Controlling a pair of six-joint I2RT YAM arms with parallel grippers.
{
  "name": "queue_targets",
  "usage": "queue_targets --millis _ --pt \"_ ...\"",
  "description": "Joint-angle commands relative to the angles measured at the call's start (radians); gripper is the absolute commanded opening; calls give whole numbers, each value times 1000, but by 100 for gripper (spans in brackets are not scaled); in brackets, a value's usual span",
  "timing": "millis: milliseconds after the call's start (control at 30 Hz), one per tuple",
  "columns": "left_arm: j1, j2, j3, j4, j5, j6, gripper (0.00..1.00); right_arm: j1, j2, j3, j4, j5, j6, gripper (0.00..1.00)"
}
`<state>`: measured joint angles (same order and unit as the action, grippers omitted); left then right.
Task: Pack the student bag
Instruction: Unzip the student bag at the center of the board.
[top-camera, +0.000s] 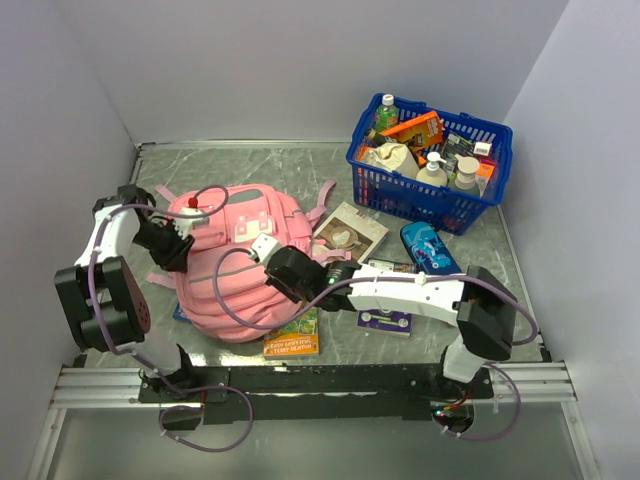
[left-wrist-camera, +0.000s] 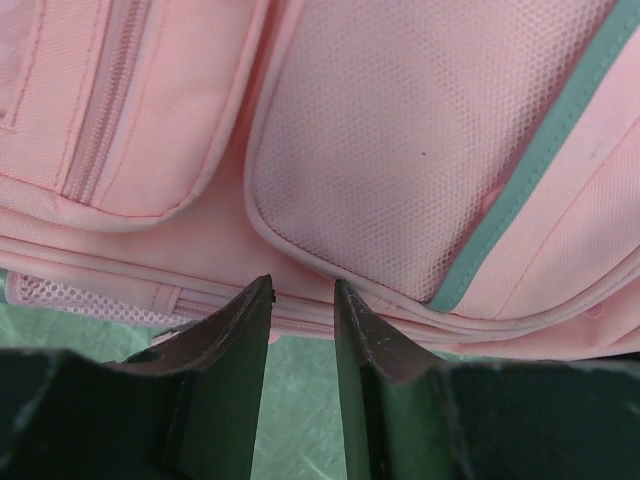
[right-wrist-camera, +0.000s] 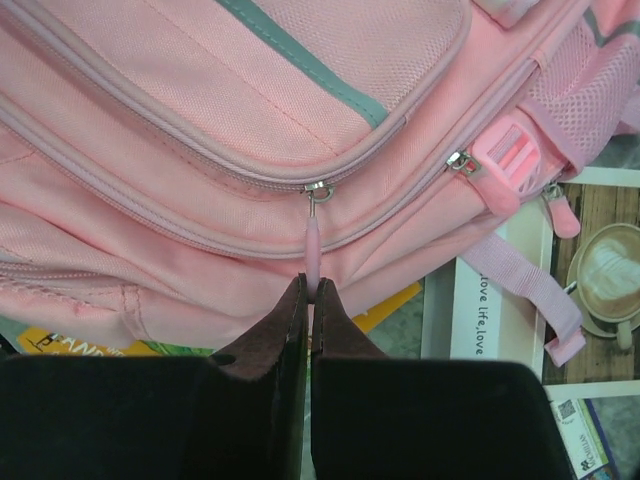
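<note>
We hold the zipper pull (right-wrist-camera: 313, 240) clamped in the right gripper (right-wrist-camera: 310, 292). The student bag (right-wrist-camera: 150, 60) lies directly ahead, its zipper track (right-wrist-camera: 318, 188) running crosswise. The left gripper (left-wrist-camera: 303, 295) stands apart, apparently empty.

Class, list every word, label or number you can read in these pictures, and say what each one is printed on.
"Love life,Love": on the white edge of the coffee-cup book, beside the bag.
Yellow book: the title is too small to read.
Blue pack: the print is blurred.
Labels on the items in the basket: too small to read.
Bag: no text shows.
</note>
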<state>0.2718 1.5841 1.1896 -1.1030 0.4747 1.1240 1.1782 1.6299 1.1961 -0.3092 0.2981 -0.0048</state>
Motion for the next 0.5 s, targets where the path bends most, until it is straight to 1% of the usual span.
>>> queue_targets --millis 0,67,100,133,200,333,467 --pt "-2 -50 -39 11 12 80 36 3 48 108 4 4 57 0" --pt "-2 -68 -73 14 12 89 36 1 74 140 -4 -26 71 0" --pt "-2 -91 -85 12 16 88 36 1 106 187 -14 -39 84 0" --pt "-2 -104 -109 6 22 94 36 3 125 218 -65 -62 104 0" --pt "-3 -146 -140 -4 50 105 36 14 163 279 -91 -95 147 0" --pt "-13 -202 -225 41 61 103 36 41 174 306 -122 -111 187 0" --pt "-22 -194 -199 3 111 97 36 43 156 318 -110 -109 197 0"
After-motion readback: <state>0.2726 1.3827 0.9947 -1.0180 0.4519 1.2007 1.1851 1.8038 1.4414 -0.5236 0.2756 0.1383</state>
